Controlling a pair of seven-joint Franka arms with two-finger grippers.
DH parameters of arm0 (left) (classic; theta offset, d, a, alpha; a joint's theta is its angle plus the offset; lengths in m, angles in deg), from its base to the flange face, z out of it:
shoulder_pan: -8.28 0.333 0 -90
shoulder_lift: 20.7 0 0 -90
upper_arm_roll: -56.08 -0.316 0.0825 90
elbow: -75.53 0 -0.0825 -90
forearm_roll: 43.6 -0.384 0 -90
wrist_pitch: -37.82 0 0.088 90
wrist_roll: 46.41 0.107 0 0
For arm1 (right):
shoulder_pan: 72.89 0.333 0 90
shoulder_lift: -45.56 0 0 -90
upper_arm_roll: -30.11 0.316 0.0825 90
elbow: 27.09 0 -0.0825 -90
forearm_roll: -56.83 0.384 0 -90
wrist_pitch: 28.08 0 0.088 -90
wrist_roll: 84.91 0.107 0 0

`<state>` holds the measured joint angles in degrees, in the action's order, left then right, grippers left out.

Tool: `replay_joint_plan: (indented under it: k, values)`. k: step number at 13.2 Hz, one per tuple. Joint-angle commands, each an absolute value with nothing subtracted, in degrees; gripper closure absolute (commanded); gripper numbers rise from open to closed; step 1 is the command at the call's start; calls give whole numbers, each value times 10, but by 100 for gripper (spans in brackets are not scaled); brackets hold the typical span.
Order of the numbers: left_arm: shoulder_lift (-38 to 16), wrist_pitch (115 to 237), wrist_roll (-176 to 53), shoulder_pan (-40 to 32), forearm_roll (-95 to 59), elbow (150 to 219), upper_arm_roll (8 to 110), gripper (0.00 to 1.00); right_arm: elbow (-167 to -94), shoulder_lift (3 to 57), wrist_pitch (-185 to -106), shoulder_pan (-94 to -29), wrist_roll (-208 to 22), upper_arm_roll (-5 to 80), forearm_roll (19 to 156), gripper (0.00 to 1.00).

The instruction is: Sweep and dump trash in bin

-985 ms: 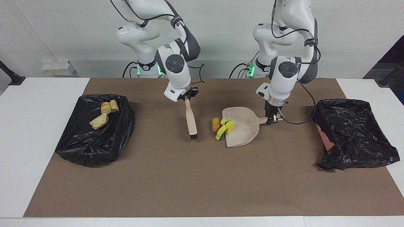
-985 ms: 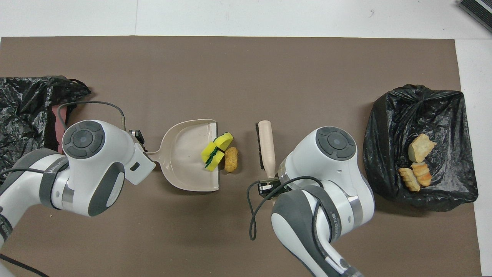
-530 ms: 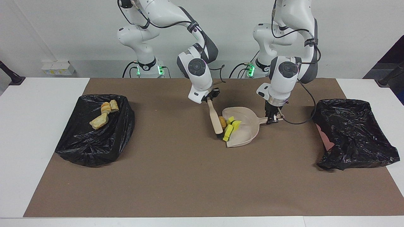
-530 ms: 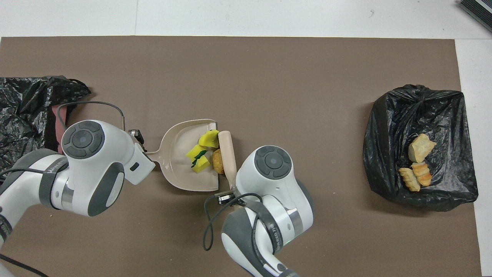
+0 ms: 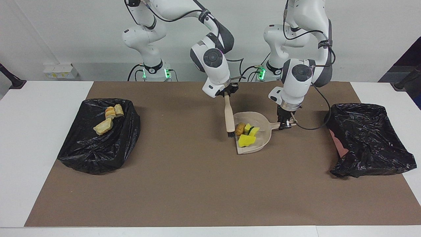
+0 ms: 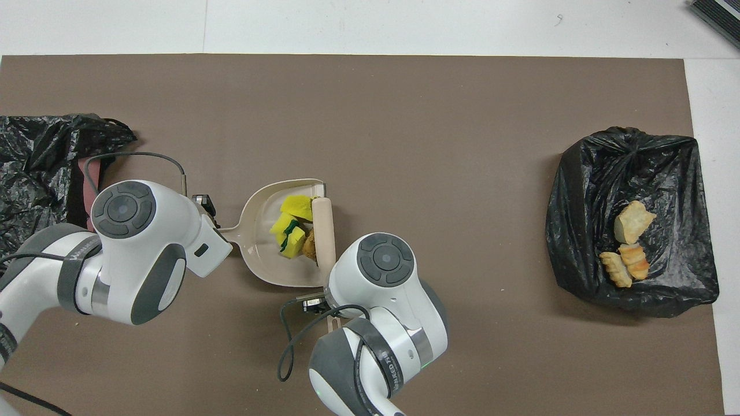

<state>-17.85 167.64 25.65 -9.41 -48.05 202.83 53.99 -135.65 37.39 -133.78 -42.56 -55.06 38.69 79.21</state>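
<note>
A beige dustpan (image 5: 263, 140) (image 6: 260, 231) lies mid-table, its mouth toward the right arm's end. My left gripper (image 5: 285, 123) is shut on its handle; in the overhead view the arm covers that grip. My right gripper (image 5: 227, 94) is shut on the beige brush (image 5: 229, 115) (image 6: 324, 228), whose black bristles rest at the pan's mouth. Trash lies inside the pan: a brown lump (image 5: 239, 129) (image 6: 309, 247) against the brush, and yellow-and-green sponge pieces (image 5: 246, 141) (image 6: 289, 232) deeper in. A black-bagged bin (image 5: 95, 154) (image 6: 682, 173) at the right arm's end holds bread chunks (image 5: 103, 126) (image 6: 633, 224).
A second black-bagged bin (image 5: 368, 141) (image 6: 34, 167) sits at the left arm's end of the table, beside the dustpan's handle side. A brown mat (image 5: 197, 184) covers the table between the bins.
My right arm swept the brush toward the dustpan, pushing the brown lump and sponge pieces from the mat into the pan. The left gripper and dustpan stayed put.
</note>
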Motion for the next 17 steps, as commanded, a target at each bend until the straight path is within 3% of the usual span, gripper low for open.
replay_joint_plan:
  k: [1,5,7,10,17]
  values:
    - [-192,1689,266,-79,-494,2048,541,100,-1384,404,-1299,-461,-555,391,787,100]
    - [-190,1690,267,-73,-494,2045,541,100,-1440,417,-1299,-434,-512,395,786,100]
    - [-190,1690,266,-73,-494,2044,541,100,-1485,423,-1336,-375,-472,395,786,100]
    - [-188,1690,269,-69,-494,2039,541,100,-1572,477,-1422,-314,-451,395,784,100]
    - [-186,1690,308,-39,-484,2024,541,100,-1632,474,-1512,-296,-442,394,757,100]
